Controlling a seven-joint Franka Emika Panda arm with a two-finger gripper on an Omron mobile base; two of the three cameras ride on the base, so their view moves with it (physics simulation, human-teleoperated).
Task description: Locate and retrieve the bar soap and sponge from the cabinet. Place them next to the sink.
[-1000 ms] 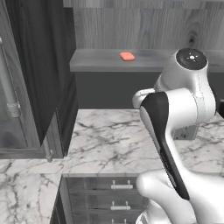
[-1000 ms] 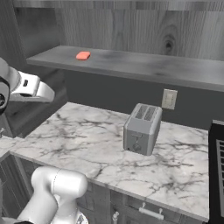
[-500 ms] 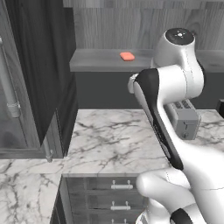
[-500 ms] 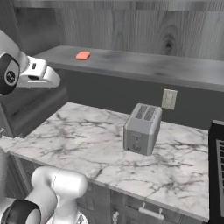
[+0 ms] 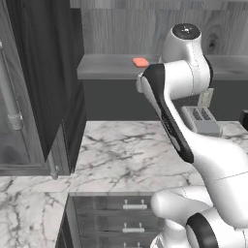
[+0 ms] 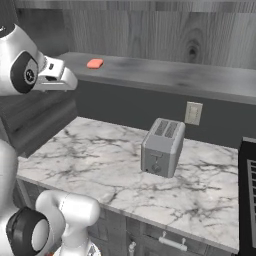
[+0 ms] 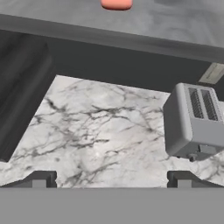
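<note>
Flat, even rendered light is filling all 3 views, with no glare. A soft shadow is lying under the shelf (image 6: 165, 75), darkening the wall (image 5: 131, 99). Edges are looking slightly soft, without distortion.

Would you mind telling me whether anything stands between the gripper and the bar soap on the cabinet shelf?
Nothing visible does. The bar soap lies alone on the cabinet shelf, above and beyond the gripper. The toaster stands off to the side on the counter.

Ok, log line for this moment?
phase: approach | target: salmon-pink flat bar soap on grey cabinet shelf | pincer: open, empty, over marble counter
</note>
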